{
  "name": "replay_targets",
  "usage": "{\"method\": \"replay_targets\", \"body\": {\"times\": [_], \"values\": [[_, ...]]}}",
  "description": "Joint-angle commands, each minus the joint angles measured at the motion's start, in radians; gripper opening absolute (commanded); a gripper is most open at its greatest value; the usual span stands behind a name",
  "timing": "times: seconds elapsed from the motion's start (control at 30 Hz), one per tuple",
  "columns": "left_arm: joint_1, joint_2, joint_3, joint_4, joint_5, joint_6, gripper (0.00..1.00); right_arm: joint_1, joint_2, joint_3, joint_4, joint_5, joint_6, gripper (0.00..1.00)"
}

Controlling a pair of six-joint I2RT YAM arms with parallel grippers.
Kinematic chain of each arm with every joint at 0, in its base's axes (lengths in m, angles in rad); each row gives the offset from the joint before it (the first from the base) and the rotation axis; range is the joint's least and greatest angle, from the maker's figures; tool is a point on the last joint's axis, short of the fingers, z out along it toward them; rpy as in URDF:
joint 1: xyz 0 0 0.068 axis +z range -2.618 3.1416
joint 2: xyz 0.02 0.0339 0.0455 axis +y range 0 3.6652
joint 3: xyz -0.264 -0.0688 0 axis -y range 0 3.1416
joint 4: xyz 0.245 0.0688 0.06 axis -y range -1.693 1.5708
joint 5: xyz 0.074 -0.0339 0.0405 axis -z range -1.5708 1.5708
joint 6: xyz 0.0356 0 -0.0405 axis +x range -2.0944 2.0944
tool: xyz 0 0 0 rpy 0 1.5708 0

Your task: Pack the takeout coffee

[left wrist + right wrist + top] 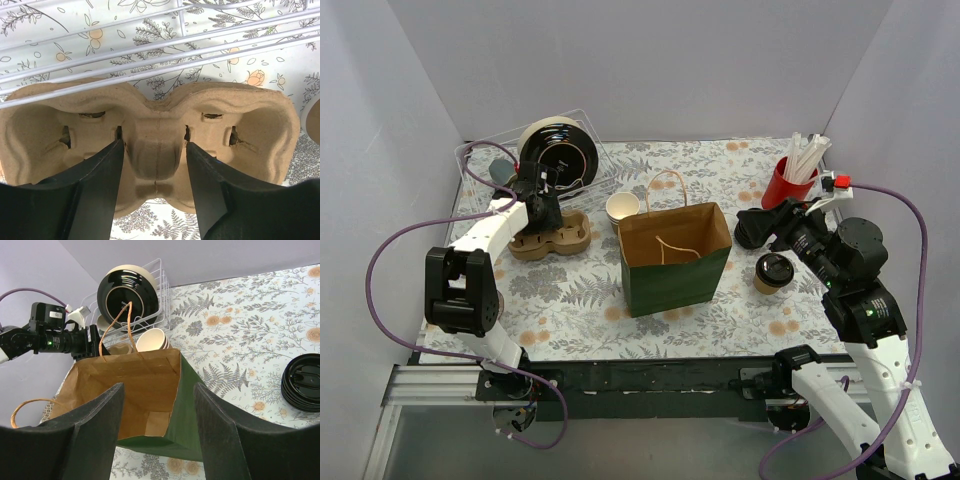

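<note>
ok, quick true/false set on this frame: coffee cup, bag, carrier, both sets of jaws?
1. The small tan paper cup with the black sip lid is inside the green-and-brown paper bag. False: it stands on the floral-print table, to the bag's right.
2. The bag stands upright with its mouth open. True.
3. The left jaws sit either side of the centre ridge of the brown moulded-pulp cup carrier. True.
4. The right jaws hold the cup. False: they are open and empty, clear of the cup.
5. The carrier has a cup in each well. False: both wells are empty.
</note>
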Motion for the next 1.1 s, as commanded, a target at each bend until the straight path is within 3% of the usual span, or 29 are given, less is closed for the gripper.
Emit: {"method": "replay_targets", "body": {"times": [0.0,0.7,0.77,0.83,0.9,1.07], "values": [[0.004,0.004,0.026,-0.010,-0.020,0.005,0.50,0.004,-0.006,0.008,0.053,0.008,-0.016,0.66],[0.004,-0.006,0.074,-0.058,-0.036,0.005,0.34,0.004,-0.011,-0.002,0.063,0.009,-0.011,0.65],[0.004,-0.006,0.069,-0.055,-0.037,0.004,0.37,0.004,-0.017,-0.001,0.062,0.012,-0.011,0.65],[0.004,-0.005,0.069,-0.053,-0.037,0.004,0.48,0.004,-0.020,-0.003,0.060,0.014,-0.013,0.65],[0.004,0.003,0.069,-0.056,-0.039,0.004,0.48,0.004,-0.023,-0.003,0.062,0.014,-0.011,0.65],[0.004,0.009,0.068,-0.056,-0.017,0.007,0.28,0.004,-0.028,0.005,0.057,0.018,-0.011,0.65]]}}
